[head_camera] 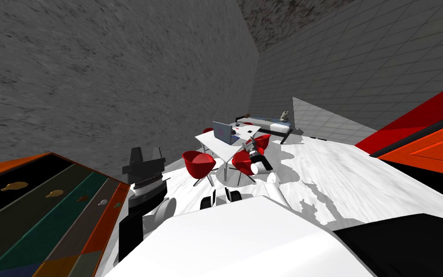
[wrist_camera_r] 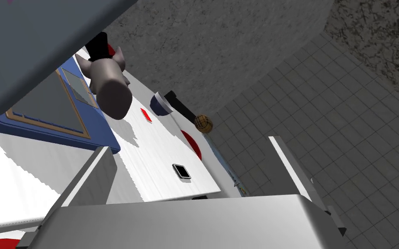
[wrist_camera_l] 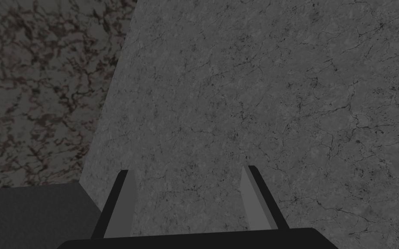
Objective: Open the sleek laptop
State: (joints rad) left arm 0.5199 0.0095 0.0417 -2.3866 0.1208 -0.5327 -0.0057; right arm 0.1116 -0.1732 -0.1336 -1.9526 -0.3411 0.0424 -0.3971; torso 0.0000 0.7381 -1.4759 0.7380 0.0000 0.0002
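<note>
The white surface (wrist_camera_r: pixel 151 151) extends ahead of the right gripper (wrist_camera_r: pixel 190 144) and runs beneath only one of its fingers. The laptop (wrist_camera_r: pixel 34 47) rests on this surface, beyond and outside one finger. Its grey lid is already lifted off the blue base. The right fingers are spread, pinch nothing and touch no part of the laptop. The left gripper (wrist_camera_l: pixel 186 169) is held well apart from the surface, its fingers spread and empty.

Handling, as judged: the lid is a thin, stiff, smooth panel and the base is probably light. Engage the free edge of the lid at mid-width. An off-centre push may slide the base across the surface.

Smaller items lie beyond the fingertips: a grey cylinder (wrist_camera_r: pixel 113 93) just beside the base, then a bowl (wrist_camera_r: pixel 162 103) and a brown ball (wrist_camera_r: pixel 203 123). A black slab (wrist_camera_r: pixel 181 170) lies between the fingers.
</note>
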